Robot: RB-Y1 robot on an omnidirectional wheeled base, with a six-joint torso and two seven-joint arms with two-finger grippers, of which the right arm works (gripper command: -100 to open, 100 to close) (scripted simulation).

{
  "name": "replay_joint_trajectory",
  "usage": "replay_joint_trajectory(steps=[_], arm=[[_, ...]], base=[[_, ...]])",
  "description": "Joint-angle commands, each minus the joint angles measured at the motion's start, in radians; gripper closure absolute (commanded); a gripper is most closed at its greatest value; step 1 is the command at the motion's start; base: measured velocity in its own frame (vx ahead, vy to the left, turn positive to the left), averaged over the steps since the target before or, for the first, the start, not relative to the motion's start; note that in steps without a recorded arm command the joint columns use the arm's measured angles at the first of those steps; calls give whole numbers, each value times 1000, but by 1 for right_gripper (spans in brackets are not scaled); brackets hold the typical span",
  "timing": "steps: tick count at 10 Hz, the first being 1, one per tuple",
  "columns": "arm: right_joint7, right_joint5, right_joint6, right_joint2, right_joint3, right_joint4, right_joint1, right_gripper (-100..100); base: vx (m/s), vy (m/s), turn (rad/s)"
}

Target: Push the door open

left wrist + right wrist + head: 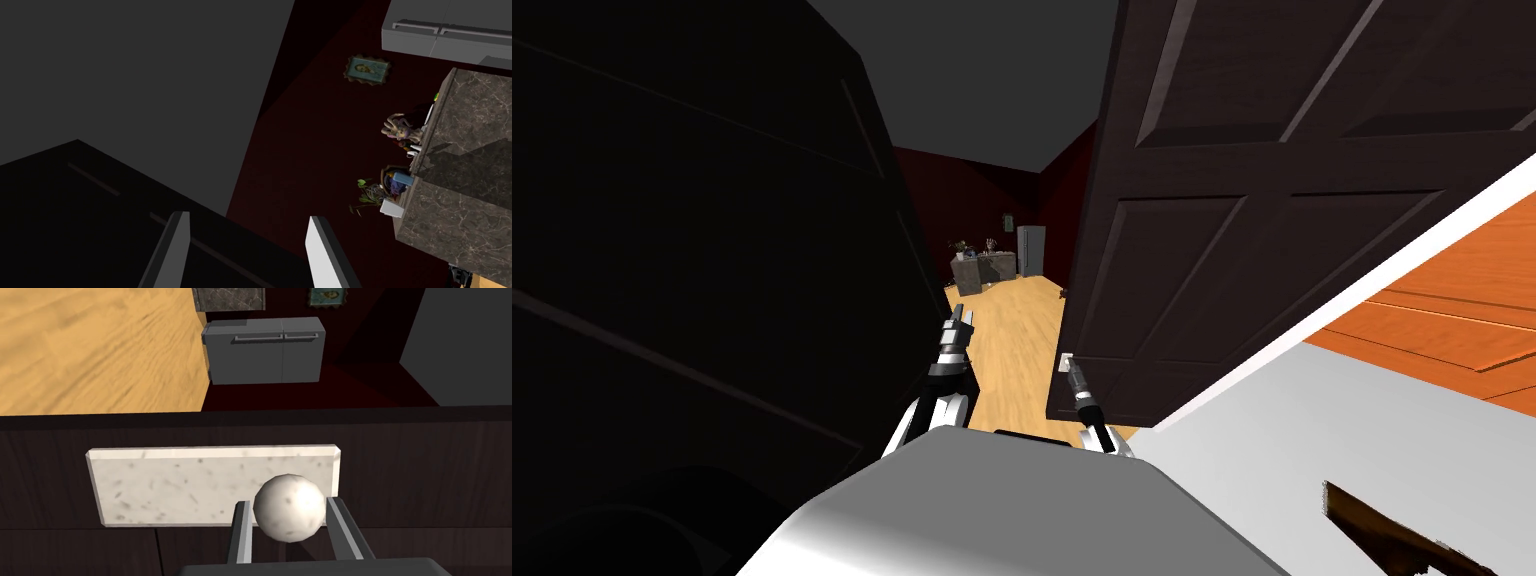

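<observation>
At door [1212, 280] edge: right end effector [289, 502] clamps white knob [289, 515]; left end effector [247, 222] spread, empty; floor [1017, 340] ahead.

The door [1272, 200] is very dark brown with faint wood grain. Between the right tool's [289, 502] light grey fingers [245, 528], the knob [289, 510] is white with grey specks, and the plate [175, 485] behind it bears the same speckle. Beyond that tool, the floor [90, 348] is honey-yellow woodgrain and the cabinet [265, 350] plain grey. Ahead of the left tool [248, 217], the wall [310, 150] is deep red and the table [465, 200] brown-grey, veined like marble.

Door [1272, 200] right, panel [692, 250] left, open floor [1015, 335] between; knob [289, 508] fills right fingers [243, 533].
</observation>
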Motion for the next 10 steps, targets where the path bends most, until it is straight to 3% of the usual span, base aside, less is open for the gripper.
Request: replay_joint_trajectory(steps=[1,3,4,6,10], arm=[[15,-20,5,-22,-14,-9,-10,100],[29,-34,6,-30,-18,-8,-11,100],[32,-31,14,-19,-15,-11,-9,-100],[38,-34,20,-9,-16,-15,-9,-100],[57,-42,38,58,-21,-27,-11,-100]], base=[[194,28,-138],[227,-16,-167],[-31,52,-120],[-238,83,-85],[-238,64,-105]])
